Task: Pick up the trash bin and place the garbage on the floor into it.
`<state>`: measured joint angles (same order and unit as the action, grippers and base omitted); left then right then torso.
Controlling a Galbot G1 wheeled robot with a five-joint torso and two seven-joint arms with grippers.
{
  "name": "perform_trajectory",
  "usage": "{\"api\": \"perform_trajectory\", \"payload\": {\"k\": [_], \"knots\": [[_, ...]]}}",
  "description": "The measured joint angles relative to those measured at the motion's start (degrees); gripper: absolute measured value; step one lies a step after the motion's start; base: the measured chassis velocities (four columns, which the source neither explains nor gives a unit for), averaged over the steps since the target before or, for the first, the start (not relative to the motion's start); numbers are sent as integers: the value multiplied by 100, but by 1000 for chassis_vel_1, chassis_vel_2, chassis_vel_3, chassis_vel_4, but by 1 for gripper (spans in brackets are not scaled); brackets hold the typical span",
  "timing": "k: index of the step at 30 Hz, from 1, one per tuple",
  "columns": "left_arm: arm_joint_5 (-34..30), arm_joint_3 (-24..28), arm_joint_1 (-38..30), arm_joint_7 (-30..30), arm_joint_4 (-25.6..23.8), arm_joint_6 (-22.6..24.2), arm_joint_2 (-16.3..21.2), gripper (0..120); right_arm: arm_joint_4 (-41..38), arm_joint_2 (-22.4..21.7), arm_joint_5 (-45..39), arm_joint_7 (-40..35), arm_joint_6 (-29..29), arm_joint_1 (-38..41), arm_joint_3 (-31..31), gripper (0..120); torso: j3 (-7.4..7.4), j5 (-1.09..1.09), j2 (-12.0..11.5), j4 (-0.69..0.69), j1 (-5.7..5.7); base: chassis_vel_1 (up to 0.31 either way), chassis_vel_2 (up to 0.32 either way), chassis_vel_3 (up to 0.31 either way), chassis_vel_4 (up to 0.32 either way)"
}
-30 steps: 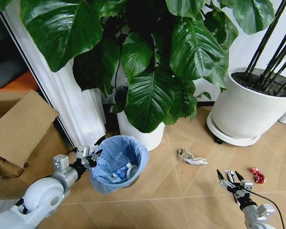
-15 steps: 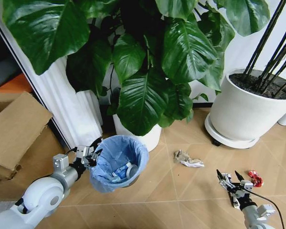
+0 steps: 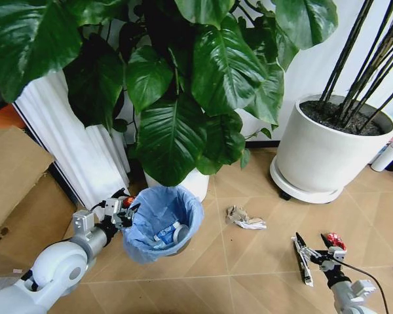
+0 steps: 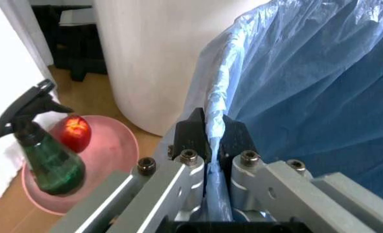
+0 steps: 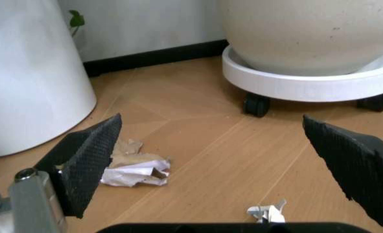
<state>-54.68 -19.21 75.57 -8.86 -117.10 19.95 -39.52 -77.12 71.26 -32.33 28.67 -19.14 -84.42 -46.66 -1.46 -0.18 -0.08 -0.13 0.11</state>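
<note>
The right gripper (image 3: 311, 245) hangs low over the floor (image 3: 249, 261) with its two black fingers spread wide and nothing between them. Just beyond its tips, on the outer side, lies a red crumpled wrapper (image 3: 335, 241); a thin stick wrapper (image 3: 306, 267) lies under the inner finger. A crumpled tissue (image 3: 244, 218) sits farther off, toward the robot's left, between this gripper and the trash bin (image 3: 162, 222). In the right wrist view that crumpled tissue (image 5: 134, 169) shows past the inner finger, and a small white scrap (image 5: 267, 210) lies on the wood between the fingers.

The left gripper (image 4: 210, 130) is clamped on the rim of the trash bin (image 4: 321, 92), pinching the blue bag liner, and appears to hold the bin off the floor at the robot's left. Some litter already lies inside the bin.

To do this pick well, the right gripper should probably settle on one piece, centre it between the wide fingers, and come down close to the wood before closing, since these pieces are flat and light and could slide away. The bin should likely be kept level and near.
</note>
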Motion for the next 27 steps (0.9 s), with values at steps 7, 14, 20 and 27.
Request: {"api": "perform_trajectory", "payload": {"k": [7, 14, 20, 27], "knots": [[-10, 10, 13, 2, -29, 0, -9, 0, 79, 6, 20, 37, -14, 64, 116, 100, 0, 0, 0, 0, 0, -39, -43, 40, 46], [-40, -2, 34, -9, -93, 8, 7, 0, 203, -70, 70, 81, -45, 105, 238, 100, 0, 0, 0, 0, 0, 0, 0, 0, 0], [-102, -10, 5, -32, -131, 16, 50, 0, 676, -636, 399, 89, -301, 397, 793, 100, 0, 1, 0, 0, 0, 0, 0, 0, 0], [-119, -7, -3, -47, -100, 20, 59, 0, 1804, -1401, 1215, 540, -293, 1620, 1974, 100, 0, 0, 0, 2, 0, 0, 0, 0, 0]]}}
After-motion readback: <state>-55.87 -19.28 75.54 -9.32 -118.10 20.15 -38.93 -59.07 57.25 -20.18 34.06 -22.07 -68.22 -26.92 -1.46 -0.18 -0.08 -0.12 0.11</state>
